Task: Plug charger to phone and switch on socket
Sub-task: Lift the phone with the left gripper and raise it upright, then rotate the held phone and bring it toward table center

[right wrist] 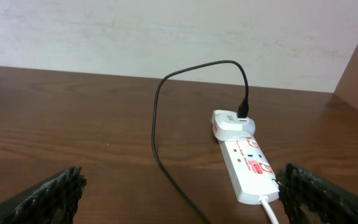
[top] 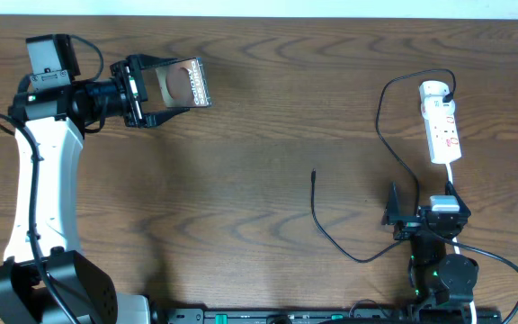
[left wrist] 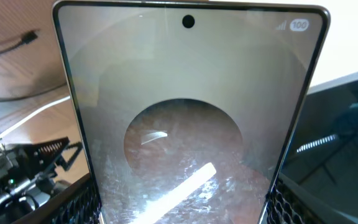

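Phone (top: 185, 83) was pinched across its width between the left fingers (top: 156, 117), near the far-left corner of the bench (top: 268, 108). It was held well above the wood. It filled the left wrist view, punch-hole end toward the wrist.

Charger (top: 314, 175) tip lay loose mid-bench, well apart from the phone. Its cable looped toward the near edge, then back up to the adapter (top: 433, 90) on the socket (top: 442, 121) by the right edge. Right fingers (right wrist: 319, 193) were spread wide and empty, near the near-right corner, facing the socket.

Step judged: bring tip and phone together. Right fingers should take the cable just behind the tip, hold it straight and line it with the port before pushing. Left grip must be firm against sliding. The port end stuck out past the left fingertips, so no regrip should be needed.
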### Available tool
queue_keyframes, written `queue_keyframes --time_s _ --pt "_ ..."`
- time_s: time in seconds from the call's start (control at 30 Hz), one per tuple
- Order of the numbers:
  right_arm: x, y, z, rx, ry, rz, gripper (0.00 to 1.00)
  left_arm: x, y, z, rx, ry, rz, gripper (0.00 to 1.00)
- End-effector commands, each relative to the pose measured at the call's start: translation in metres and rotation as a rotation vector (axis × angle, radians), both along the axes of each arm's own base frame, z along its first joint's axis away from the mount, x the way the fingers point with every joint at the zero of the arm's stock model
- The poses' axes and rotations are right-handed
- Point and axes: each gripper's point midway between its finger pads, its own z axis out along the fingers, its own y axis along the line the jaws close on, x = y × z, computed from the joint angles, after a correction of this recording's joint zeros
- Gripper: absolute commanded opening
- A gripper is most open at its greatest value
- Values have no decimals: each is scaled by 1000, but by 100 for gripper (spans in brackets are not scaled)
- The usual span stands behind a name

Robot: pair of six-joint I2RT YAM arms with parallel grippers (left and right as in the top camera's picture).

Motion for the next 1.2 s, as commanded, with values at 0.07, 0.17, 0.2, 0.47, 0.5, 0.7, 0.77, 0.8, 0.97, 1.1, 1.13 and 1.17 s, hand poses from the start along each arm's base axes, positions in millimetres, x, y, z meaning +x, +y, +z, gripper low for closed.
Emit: queue_keyframes --time_s 0.07,0.17,0.2,0.47,0.5,0.7,0.77,0.8,0.97,1.1,1.13,1.17 --pt "0 3 0 -10 0 13 99 -9 -4 34 -73 -91 -59 7" --pt "0 3 0 -11 0 13 99 -9 -3 34 -67 -104 -60 7" --pt "0 3 0 -10 0 13 99 -9 -2 34 -67 -104 -59 7" --pt "0 3 0 -10 0 13 99 -9 -2 34 -66 -106 -58 7" --pt "0 3 0 -10 0 13 99 -9 -2 34 -65 -108 -58 7" --pt "0 3 0 -10 0 13 99 -3 1 32 -32 -128 -40 7" --pt "0 3 0 -11 0 13 99 0 4 28 -3 -126 -19 7" --pt "0 3 0 -10 0 13 99 3 7 24 27 -131 -5 7" --pt "0 3 0 -10 0 13 99 17 25 4 220 -182 60 7" --pt "0 3 0 -11 0 13 99 20 35 -7 319 -198 79 7" --pt "0 3 0 -10 0 13 99 20 38 -11 346 -189 85 7" --pt "0 3 0 -10 0 13 99 19 41 -16 375 -175 92 7"
